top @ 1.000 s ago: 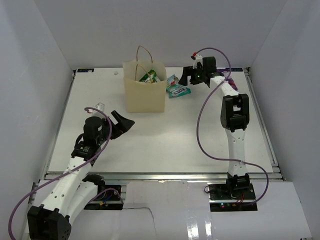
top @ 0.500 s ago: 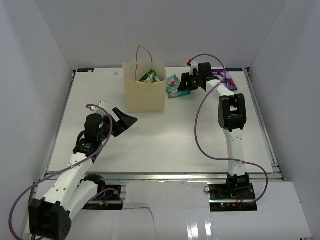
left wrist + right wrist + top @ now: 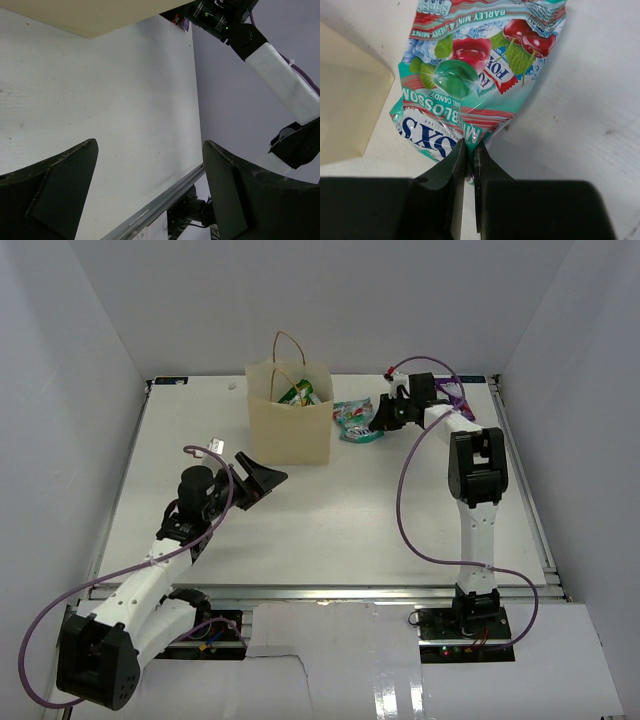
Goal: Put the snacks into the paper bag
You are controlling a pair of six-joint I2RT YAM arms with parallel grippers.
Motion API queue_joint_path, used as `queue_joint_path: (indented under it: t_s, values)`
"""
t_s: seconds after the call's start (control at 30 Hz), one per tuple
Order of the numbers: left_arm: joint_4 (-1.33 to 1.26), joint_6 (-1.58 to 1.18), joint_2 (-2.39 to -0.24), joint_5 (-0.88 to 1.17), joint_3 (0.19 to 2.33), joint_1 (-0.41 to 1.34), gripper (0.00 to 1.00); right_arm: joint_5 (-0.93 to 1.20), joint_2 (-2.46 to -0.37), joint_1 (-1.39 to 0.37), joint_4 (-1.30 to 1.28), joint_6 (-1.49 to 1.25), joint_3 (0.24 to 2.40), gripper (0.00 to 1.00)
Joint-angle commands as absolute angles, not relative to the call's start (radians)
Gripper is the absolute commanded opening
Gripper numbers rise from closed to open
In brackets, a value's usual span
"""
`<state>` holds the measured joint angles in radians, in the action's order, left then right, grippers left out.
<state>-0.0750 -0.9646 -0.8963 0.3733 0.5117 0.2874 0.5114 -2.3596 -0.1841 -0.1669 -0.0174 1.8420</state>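
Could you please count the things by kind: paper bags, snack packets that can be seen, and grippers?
Paper bag: 1
Snack packets in view: 3 (teal pouch beside the bag, green packet in the bag, purple packet behind the right gripper)
Grippers: 2 (left gripper, right gripper)
Total: 6; the bag may hide more.

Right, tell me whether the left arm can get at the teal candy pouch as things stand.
Probably not directly. The paper bag stands between the open left claw and the teal pouch lying right of it, and the right claw is shut on the pouch's edge.
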Motion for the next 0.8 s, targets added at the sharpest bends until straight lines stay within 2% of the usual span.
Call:
queue_joint_path:
  t_s: [0.0,0.2,0.33,0.57,0.77]
  values:
    - [-0.144,-0.999,-0.943,0.391,0.500,0.324,0.96,0.670,-2.251,-0.121,-0.242,0.044,1.723,0.08]
    - [-0.228,-1.009,-1.087,0.396,0.538,0.431,0.96,0.854,-1.924,-0.069,-0.290,0.213,1.381,0.08]
    - [-0.248,-1.017,-1.280,0.391,0.595,0.492,0.96,0.968,-1.743,-0.071,-0.362,0.270,1.093,0.08]
    - [-0.265,-1.084,-1.544,0.433,0.732,0.597,0.96,1.100,-1.525,-0.084,-0.322,0.158,0.881,0.08]
    - [-0.291,-1.140,-1.606,0.480,0.778,0.634,0.96,1.089,-1.448,-0.152,-0.204,0.034,0.828,0.08]
